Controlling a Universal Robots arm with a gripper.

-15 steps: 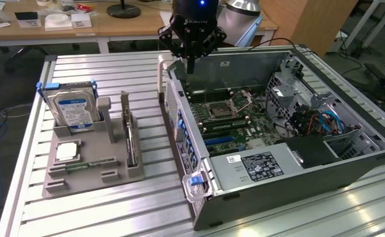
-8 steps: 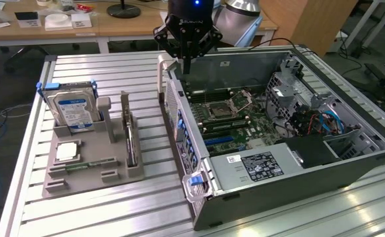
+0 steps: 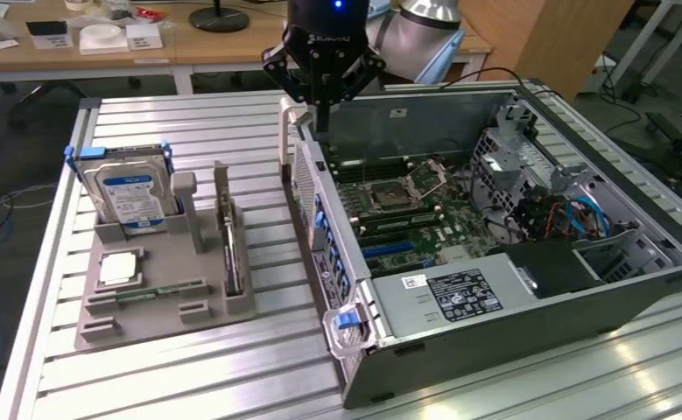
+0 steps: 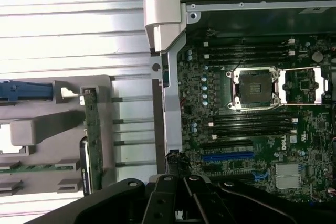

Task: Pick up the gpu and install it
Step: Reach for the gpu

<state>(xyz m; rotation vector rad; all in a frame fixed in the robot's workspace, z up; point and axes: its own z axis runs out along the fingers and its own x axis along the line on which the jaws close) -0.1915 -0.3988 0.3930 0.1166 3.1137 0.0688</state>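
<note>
Over the case (image 3: 516, 306) edge — one claw (image 3: 320, 101), closed; one gpu (image 3: 232, 254) apart.

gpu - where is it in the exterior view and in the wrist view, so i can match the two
Exterior view: the gpu stands on edge in the grey holder, on the exterior view's left of the open computer case.
Wrist view: the gpu shows edge-on in the same holder, across bare table slats from the case.
Shared landmark: the cpu socket on the motherboard.
</note>
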